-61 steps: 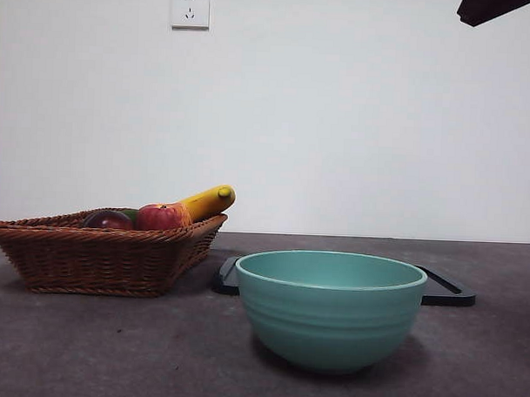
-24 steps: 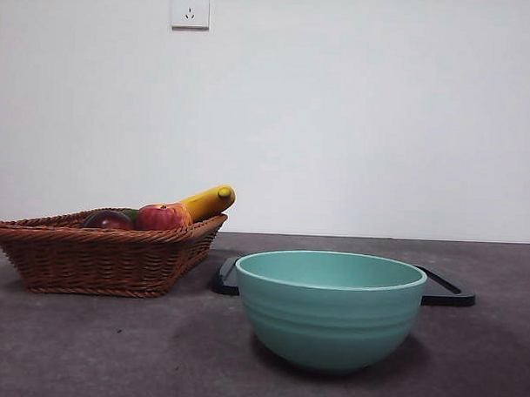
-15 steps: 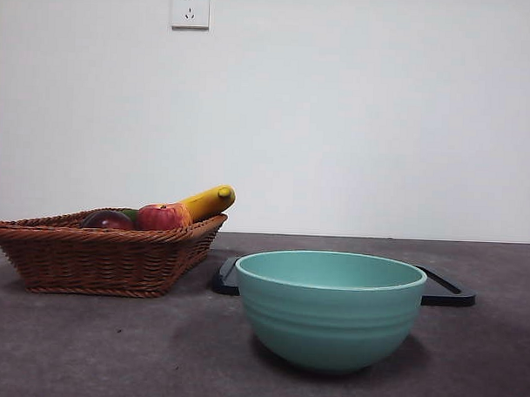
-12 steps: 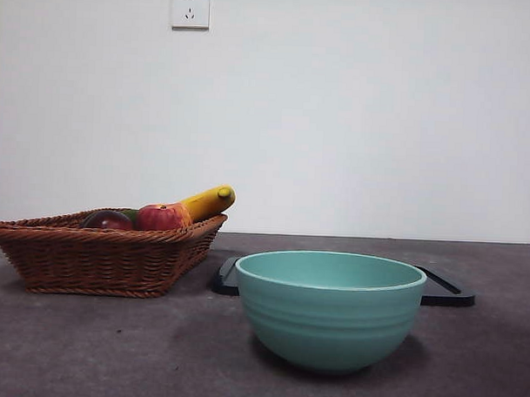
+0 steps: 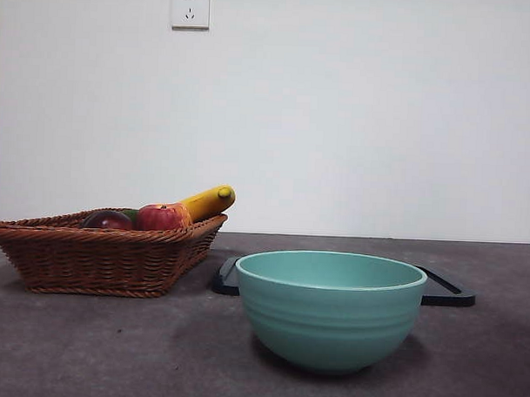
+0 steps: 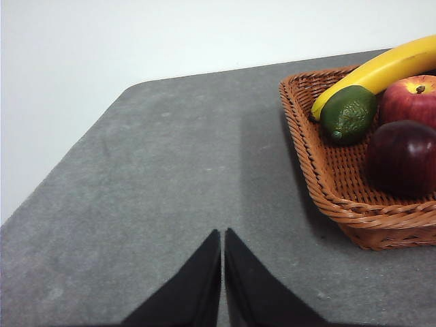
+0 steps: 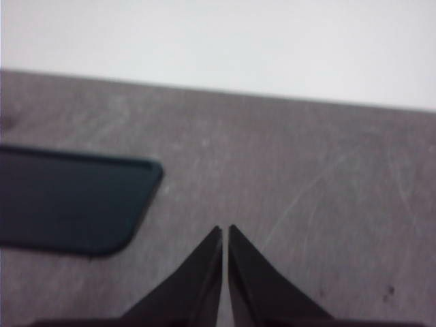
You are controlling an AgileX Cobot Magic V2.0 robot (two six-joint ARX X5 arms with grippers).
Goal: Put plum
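Wicker held the fruit: the plum (image 6: 403,157), dark maroon and glossy, lay inside the woven basket (image 6: 327,178) near its rim, touching the red apple (image 6: 411,98) beside it, with a green fruit (image 6: 349,113) and a banana (image 6: 381,71) further along in the same basket. Seen from the front, the basket (image 5: 97,255) sat on the grey tabletop (image 5: 112,350) well apart from a teal bowl (image 5: 331,310), which stood in the foreground with a black tray (image 5: 445,290) lying flat behind it; only the top of the plum (image 5: 107,219) showed above the weave. A white wall socket (image 5: 191,8) hung on the wall above. The left gripper (image 6: 223,235) hovered over bare tabletop beside the basket, its jaws pressed together and holding nothing. The right gripper (image 7: 225,230) hung over the tabletop near a corner of the tray (image 7: 68,201), its jaws likewise closed on nothing. Neither arm appeared in the front view.
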